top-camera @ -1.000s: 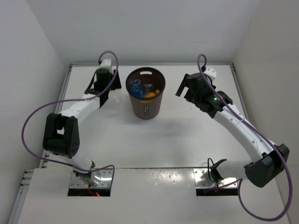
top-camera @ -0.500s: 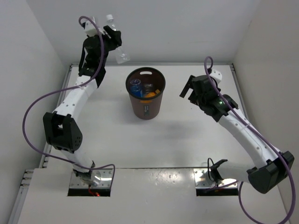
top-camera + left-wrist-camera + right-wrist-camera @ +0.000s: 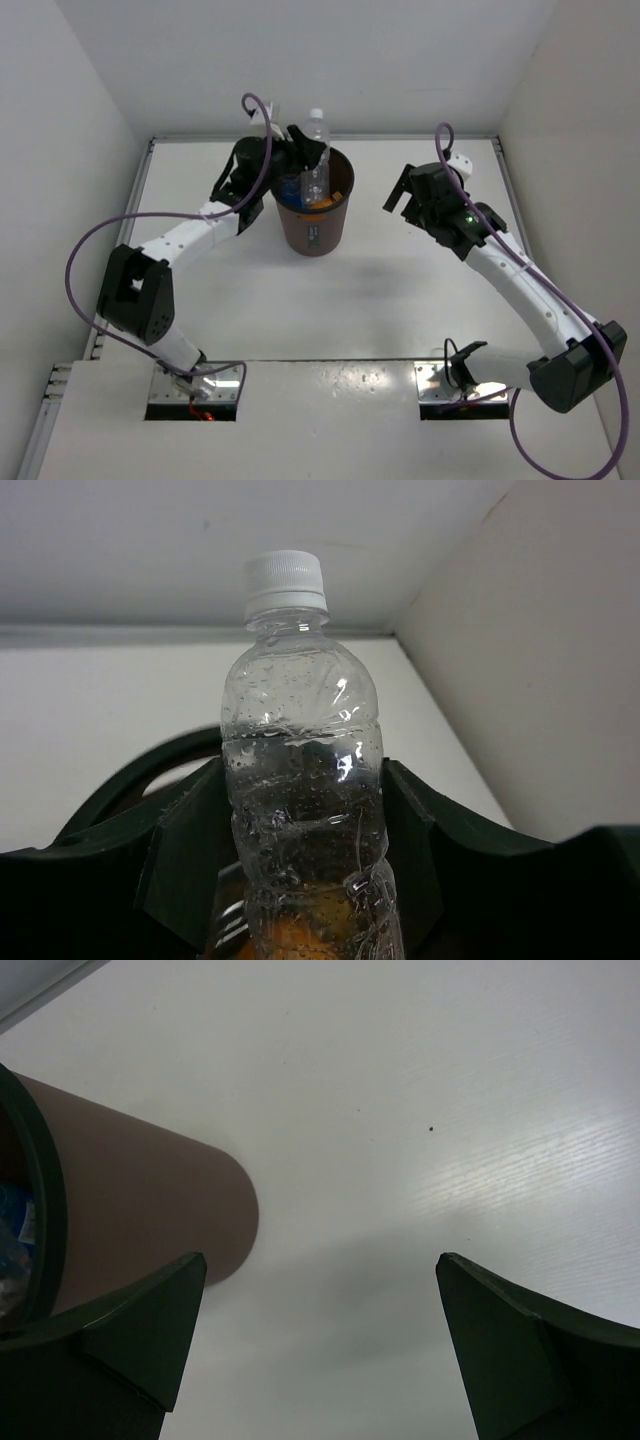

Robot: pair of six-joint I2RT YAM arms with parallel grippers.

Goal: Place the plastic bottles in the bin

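My left gripper [image 3: 308, 160] is shut on the slim clear bottle [image 3: 317, 160] with a white cap and holds it upright over the mouth of the brown bin [image 3: 314, 228]. In the left wrist view the bottle [image 3: 300, 780] stands between the dark fingers [image 3: 185, 850], white cap up. Inside the bin lie the blue-tinted bottle [image 3: 290, 186] and the orange one [image 3: 322, 203]; orange also shows below the held bottle [image 3: 290, 940]. The labelled bottle is hidden. My right gripper [image 3: 396, 192] is open and empty, right of the bin; the bin's side [image 3: 140, 1210] shows at its left.
White walls close the table at the back, left and right. The bin stands near the back middle of the white table [image 3: 400, 300]. The bin's slot handle [image 3: 311, 153] faces the back wall.
My left arm has swung the clear bottle from high at the back left, down and right, to over the bin's mouth. The right arm has barely moved.
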